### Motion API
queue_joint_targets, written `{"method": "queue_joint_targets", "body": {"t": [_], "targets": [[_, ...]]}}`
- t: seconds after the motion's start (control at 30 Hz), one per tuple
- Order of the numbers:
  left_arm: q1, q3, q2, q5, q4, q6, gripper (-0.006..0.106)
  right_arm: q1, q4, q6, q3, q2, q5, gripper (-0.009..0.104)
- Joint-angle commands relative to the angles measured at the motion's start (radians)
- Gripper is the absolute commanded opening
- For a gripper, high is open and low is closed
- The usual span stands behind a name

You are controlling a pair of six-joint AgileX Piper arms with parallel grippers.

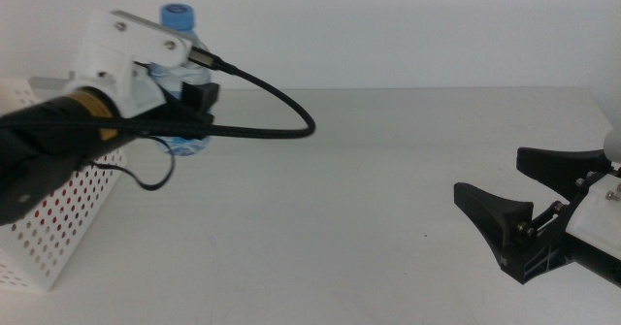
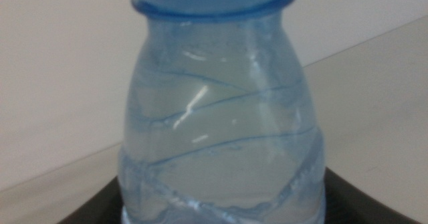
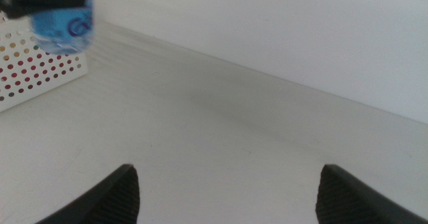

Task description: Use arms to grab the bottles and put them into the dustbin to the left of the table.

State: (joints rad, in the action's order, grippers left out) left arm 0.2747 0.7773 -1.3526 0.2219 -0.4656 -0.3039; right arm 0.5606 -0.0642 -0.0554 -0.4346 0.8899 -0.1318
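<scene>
Table (image 1: 388,170): wide, off-white.
Dustbin (image 1: 58,228): perforated, at the table's left edge.
Left gripper (image 1: 194,107): reached in from the left, raised, pinching the water bottle (image 2: 221,117) beside the dustbin's right-hand wall.
Right gripper (image 1: 519,204): low at right, jaws spread.

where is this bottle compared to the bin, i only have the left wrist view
Observer: In the middle view the left claw holds the water bottle beside the white basket, next to its table-side wall and not over the opening.
Operator: is it off the table
Observer: It looks so. In the right wrist view its base appears clear of the table, in front of the basket's corner.
Operator: wheres the other arm
Observer: The right claw is open, low over the right side of the table, touching nothing.
</scene>
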Motion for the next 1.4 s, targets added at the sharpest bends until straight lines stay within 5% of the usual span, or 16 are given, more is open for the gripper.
{"method": "queue_joint_targets", "body": {"t": [0.0, 0.37, 0.73, 1.03, 1.37], "targets": [[0.002, 0.034, 0.098, 0.007, 0.021, -0.029, -0.005, 0.005, 0.004, -0.006, -0.023, -0.01, -0.077, 0.07], [0.002, 0.036, 0.301, -0.436, 0.04, -0.158, -0.005, 0.005, 0.004, -0.006, -0.023, -0.01, -0.077, 0.07], [-0.014, 0.229, 0.264, -0.843, 0.188, 0.13, -0.005, 0.005, 0.004, -0.006, -0.023, -0.01, -0.077, 0.07], [-0.285, 0.446, 0.115, -1.099, 0.459, 0.454, -0.005, 0.005, 0.004, -0.006, -0.023, -0.01, -0.077, 0.07], [-0.512, 0.666, -0.086, -1.316, 0.637, 0.632, -0.005, 0.005, 0.004, -0.005, -0.023, -0.01, -0.077, 0.07]]}}
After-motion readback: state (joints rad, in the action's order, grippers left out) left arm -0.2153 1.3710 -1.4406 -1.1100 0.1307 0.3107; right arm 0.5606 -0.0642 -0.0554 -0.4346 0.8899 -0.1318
